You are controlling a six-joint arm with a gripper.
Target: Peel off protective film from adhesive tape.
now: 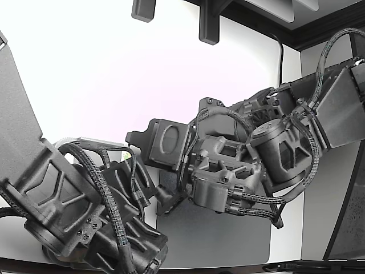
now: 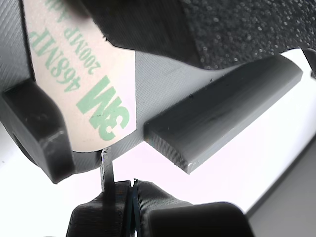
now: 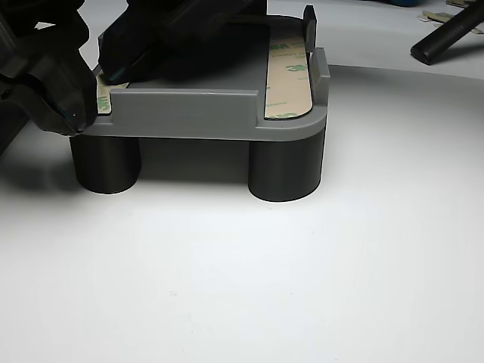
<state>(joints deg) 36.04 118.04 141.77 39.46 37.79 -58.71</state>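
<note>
In the exterior view two dark arms crowd over the white counter (image 1: 102, 74); the arm on that view's right reaches down to a grey mat (image 1: 228, 234), and its hand (image 1: 171, 200) is buried among cables and housings, so the fixture cannot be made out there. In the wrist view the protective film (image 2: 94, 94), cream with green 3M print, lies flat in a shallow recess of the grey fixture (image 2: 163, 84), its long axis running along the recess wall; a raised grey rib (image 2: 222, 113) borders it on one side and a black post (image 2: 39, 128) on the other. The hand's two tips are pressed together beside a thin tab (image 2: 106, 165) that juts from the film's rounded end. In the other view the fixture (image 3: 189, 110) stands on black cylindrical legs (image 3: 286, 170) on the counter (image 3: 302, 272); a second strip (image 3: 287, 79) lies lengthwise in the far recess, and the dark hand (image 3: 72, 113) covers the near strip's end.
</note>
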